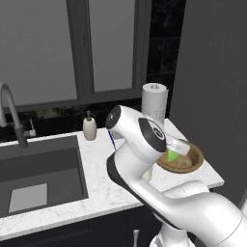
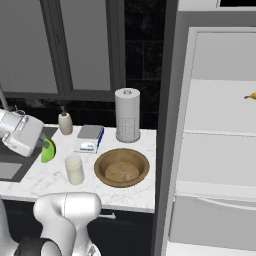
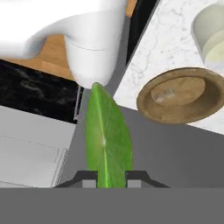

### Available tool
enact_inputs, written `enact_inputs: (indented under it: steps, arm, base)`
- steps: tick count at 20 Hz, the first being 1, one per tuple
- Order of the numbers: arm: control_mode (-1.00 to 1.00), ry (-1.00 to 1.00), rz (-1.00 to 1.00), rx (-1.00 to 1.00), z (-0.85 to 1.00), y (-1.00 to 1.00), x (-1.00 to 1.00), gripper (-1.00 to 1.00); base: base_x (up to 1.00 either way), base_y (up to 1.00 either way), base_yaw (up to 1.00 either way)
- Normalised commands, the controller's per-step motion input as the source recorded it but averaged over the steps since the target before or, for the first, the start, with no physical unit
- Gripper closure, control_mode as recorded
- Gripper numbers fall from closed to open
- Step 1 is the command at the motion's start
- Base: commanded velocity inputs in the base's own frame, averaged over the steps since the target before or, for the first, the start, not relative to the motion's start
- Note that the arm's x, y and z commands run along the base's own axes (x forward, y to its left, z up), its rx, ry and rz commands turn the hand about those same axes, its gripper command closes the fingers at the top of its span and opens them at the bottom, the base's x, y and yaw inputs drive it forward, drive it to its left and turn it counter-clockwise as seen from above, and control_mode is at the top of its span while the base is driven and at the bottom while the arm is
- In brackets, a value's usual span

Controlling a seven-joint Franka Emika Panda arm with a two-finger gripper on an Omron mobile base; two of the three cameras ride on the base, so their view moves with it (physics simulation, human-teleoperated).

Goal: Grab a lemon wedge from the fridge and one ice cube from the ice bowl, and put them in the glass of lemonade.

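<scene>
My gripper [image 3: 109, 181] is shut on the lemon wedge [image 3: 107, 140], a green-yellow slice that sticks out past the fingertips. The gripper [image 2: 44, 148] holds the wedge [image 2: 48, 150] above the counter, left of the glass of lemonade [image 2: 75, 170]. The brown wooden ice bowl [image 2: 102, 162] sits just right of the glass, with a pale patch in its bottom. In the left base view the wedge [image 1: 172, 155] hangs in front of the bowl [image 1: 198, 157]. The hand view shows the bowl [image 3: 146, 103] and the glass [image 3: 212, 35] on the marble. The fridge [image 2: 220, 130] stands open at the right.
A paper-towel roll [image 2: 127, 115], a soap dispenser [image 2: 65, 123] and a small scale [image 2: 90, 137] stand at the back of the counter. The sink [image 1: 38, 173] and faucet [image 1: 9, 111] lie to the left. A banana [image 2: 250, 96] rests on a fridge shelf.
</scene>
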Motion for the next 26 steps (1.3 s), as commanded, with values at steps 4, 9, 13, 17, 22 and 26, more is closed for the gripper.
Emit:
enact_inputs:
  steps: [4,9,13,17,22,26]
  arm:
    - [-1.0,0.0,0.0,0.0,-0.16,0.0,0.43,1.0]
    - [-1.0,0.0,0.0,0.0,-0.27,0.01,0.45,1.0]
    - [-1.0,0.02,0.0,-0.02,-0.33,0.09,0.46,1.0]
    - [-1.0,0.01,0.0,-0.07,-0.43,0.23,0.44,1.0]
    - [-1.0,0.01,0.0,-0.07,-0.43,0.23,0.39,1.0]
    - [-1.0,0.02,0.0,-0.04,-0.25,0.12,0.27,1.0]
  base:
    - [0.0,0.0,0.0]
    - [0.0,0.0,0.0]
    - [0.0,0.0,0.0]
    - [0.0,0.0,0.0]
    - [0.0,0.0,0.0]
    - [0.0,0.0,0.0]
